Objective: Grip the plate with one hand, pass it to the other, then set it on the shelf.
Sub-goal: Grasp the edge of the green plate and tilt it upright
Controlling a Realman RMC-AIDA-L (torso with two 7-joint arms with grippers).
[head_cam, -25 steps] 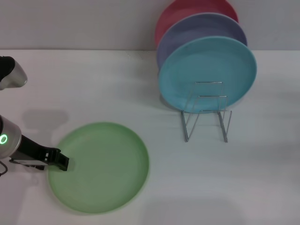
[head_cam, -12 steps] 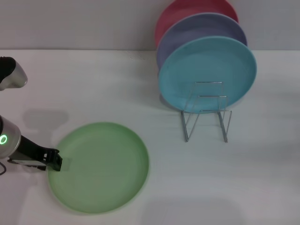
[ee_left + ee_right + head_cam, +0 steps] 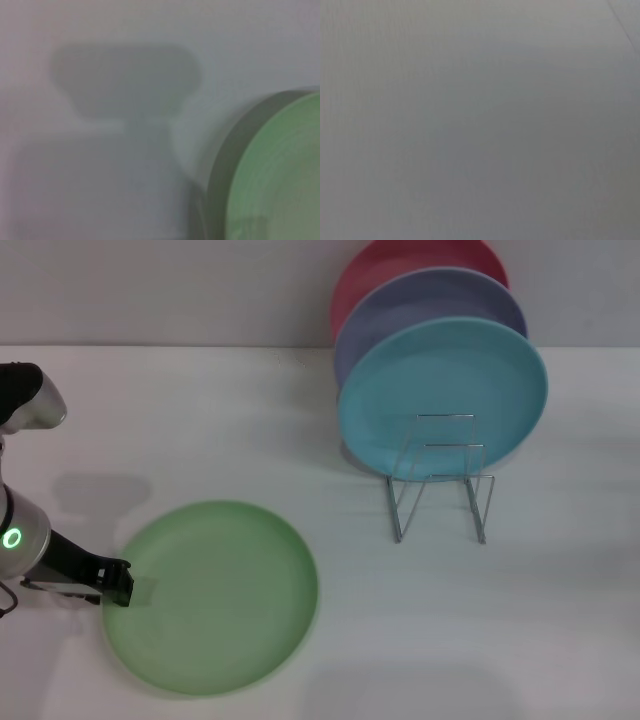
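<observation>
Plate (image 3: 212, 596): large, round, matte light green, shallow raised rim, plain surface. It lies flat on the white table (image 3: 180, 420) at the near left. The left wrist view shows part of its rim (image 3: 280, 170) with a dark shadow band beside it on the table.

Left gripper (image 3: 118, 583): black, at the plate's left edge, with its tip at the rim. It is closing on the rim. The arm behind it is silver with a green ring light.

Shelf (image 3: 440, 485): small rack of thin bent silver wire loops, standing right of centre, well apart from the plate. Its front loops hold nothing.

Farther back in the rack, three smooth round plates stand upright on edge, one behind another: turquoise plate (image 3: 440, 390) in front, lavender plate (image 3: 420, 300) next, pink plate (image 3: 400, 260) rearmost, near the grey wall.

Right gripper: not visible. Its wrist view shows only a uniform grey surface.
</observation>
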